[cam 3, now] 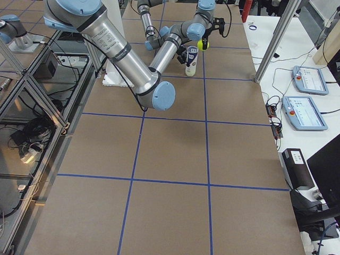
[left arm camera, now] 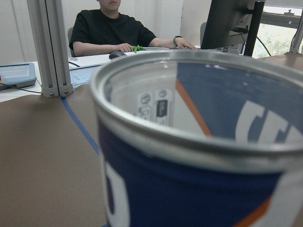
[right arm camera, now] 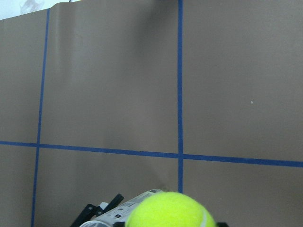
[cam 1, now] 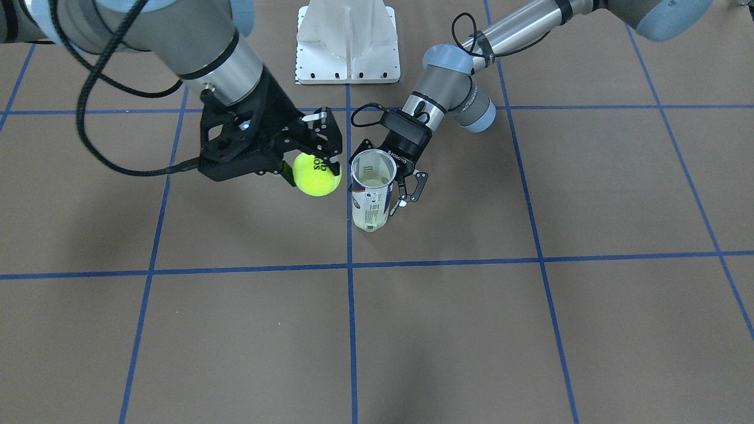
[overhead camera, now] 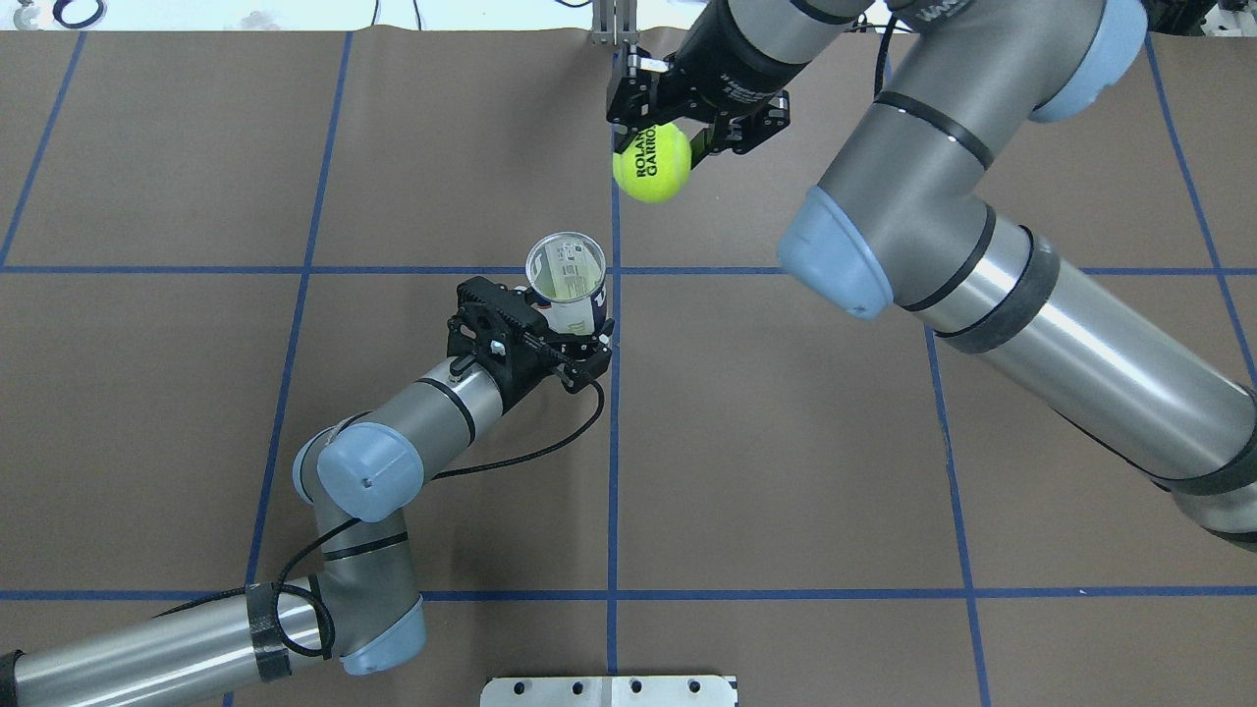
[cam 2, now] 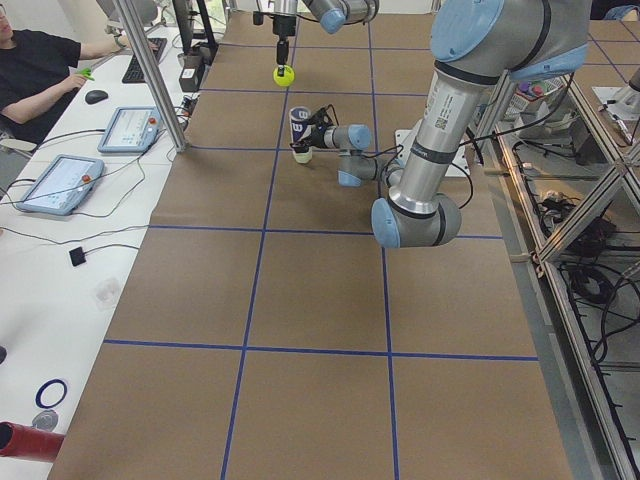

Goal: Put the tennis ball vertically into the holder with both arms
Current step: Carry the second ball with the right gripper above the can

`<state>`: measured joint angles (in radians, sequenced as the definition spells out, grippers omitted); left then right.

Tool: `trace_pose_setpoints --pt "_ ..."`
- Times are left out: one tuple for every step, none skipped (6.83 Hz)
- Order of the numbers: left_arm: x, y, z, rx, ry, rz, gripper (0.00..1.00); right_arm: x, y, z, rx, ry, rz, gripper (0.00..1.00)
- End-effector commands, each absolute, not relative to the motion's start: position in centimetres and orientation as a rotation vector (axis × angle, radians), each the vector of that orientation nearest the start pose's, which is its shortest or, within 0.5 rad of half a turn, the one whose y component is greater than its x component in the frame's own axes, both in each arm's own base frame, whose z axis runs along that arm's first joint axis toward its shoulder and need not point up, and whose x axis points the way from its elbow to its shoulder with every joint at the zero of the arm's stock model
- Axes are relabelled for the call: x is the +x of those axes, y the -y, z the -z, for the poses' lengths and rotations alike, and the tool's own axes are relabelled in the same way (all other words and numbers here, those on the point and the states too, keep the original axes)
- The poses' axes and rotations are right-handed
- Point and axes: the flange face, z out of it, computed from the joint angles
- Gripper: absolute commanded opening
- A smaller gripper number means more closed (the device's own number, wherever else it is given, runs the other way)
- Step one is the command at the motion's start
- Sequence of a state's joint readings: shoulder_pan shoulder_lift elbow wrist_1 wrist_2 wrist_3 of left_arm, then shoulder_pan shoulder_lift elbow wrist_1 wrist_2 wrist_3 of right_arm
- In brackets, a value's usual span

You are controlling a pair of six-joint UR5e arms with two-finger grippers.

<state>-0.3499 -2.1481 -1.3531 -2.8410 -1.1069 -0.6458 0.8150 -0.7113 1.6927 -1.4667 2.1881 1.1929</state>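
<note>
The holder point(overhead camera: 574, 312) stands upright on the bench point(overhead camera: 786, 442), centre-left in overhead view, just left of the vertical blue line point(overhead camera: 613, 471); left fingers point(overhead camera: 581, 361) are wide open around its body, mouth up, and inside it looks empty. Right fingers point(overhead camera: 633, 98) grasp the tennis ball point(overhead camera: 652, 162) at upper centre, in the air and apart from the mouth, not above it yet. So approx. half is done: the ball is grasped. Left to do, I judge: bring ball over the mouth, lower, let go.

arms point(overhead camera: 982, 285): grey-silver tubes | light-blue joint caps point(overhead camera: 365, 481) | black looping cables point(overhead camera: 530, 452)
</note>
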Motion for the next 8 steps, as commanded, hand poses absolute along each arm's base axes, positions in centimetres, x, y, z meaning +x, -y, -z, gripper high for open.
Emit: trace_pose_setpoints --pt "58.0 40.1 -27.7 1.226 -1.062 -0.066 0.99 -45.1 49.5 -4.6 0.14 1.164 -0.033 0.0" --pt "58.0 40.1 -27.4 1.228 -1.066 -0.064 0.99 -47.6 48.8 -5.5 0.158 1.129 -0.034 0.0" --pt "58.0 40.1 -27.5 1.227 -1.065 -0.065 0.99 -48.0 48.5 -5.6 0.152 1.126 -0.033 0.0" --pt "58.0 40.1 -27.8 1.225 -1.061 -0.067 0.99 -47.9 48.4 -5.6 0.15 1.127 -0.032 0.0" --pt "58.0 40.1 -27.8 1.225 -1.061 -0.067 0.99 -47.8 48.5 -5.5 0.149 1.13 -0.029 0.7" --pt "58.0 40.1 -27.9 1.224 -1.06 -0.067 0.99 -47.6 48.3 -5.0 0.153 1.137 -0.027 0.97" --pt "58.0 40.1 -28.0 1.224 -1.059 -0.068 0.99 -47.3 48.4 -4.1 0.162 1.146 -0.03 0.98" --pt "58.0 40.1 -28.1 1.223 -1.057 -0.069 0.99 -47.0 48.7 -4.0 0.166 1.149 -0.035 0.98"
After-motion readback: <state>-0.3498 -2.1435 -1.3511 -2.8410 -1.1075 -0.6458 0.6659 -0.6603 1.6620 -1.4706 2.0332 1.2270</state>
